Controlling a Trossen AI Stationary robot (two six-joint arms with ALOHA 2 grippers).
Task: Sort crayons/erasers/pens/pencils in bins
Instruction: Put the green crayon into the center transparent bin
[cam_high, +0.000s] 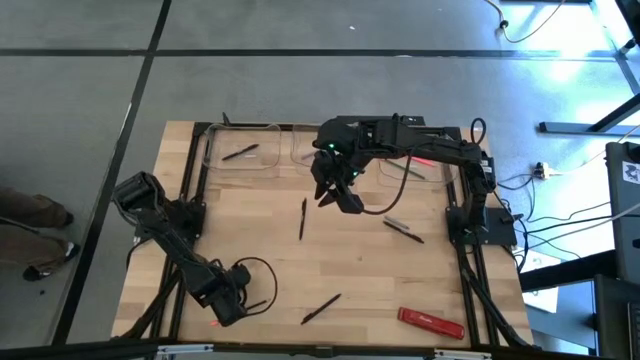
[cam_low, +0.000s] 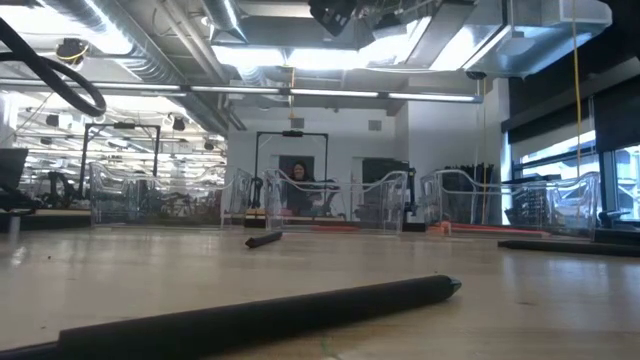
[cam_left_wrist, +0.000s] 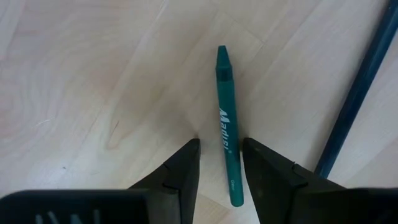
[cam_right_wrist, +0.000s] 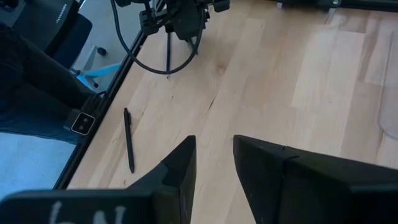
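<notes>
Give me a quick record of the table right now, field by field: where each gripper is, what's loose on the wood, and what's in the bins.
left gripper: open, near table edge, fingers straddling a green crayon
right gripper: open, raised over the table's middle, in front of the bins, nothing between its fingers
loose pens: one under the right gripper, two to its right, one near the front edge
left bin: one pen
red bar: front right of the table

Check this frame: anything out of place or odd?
Nothing damaged or spilled. Several pens lie loose on the table, unsorted, and a green crayon lies between the open left gripper fingers.
</notes>
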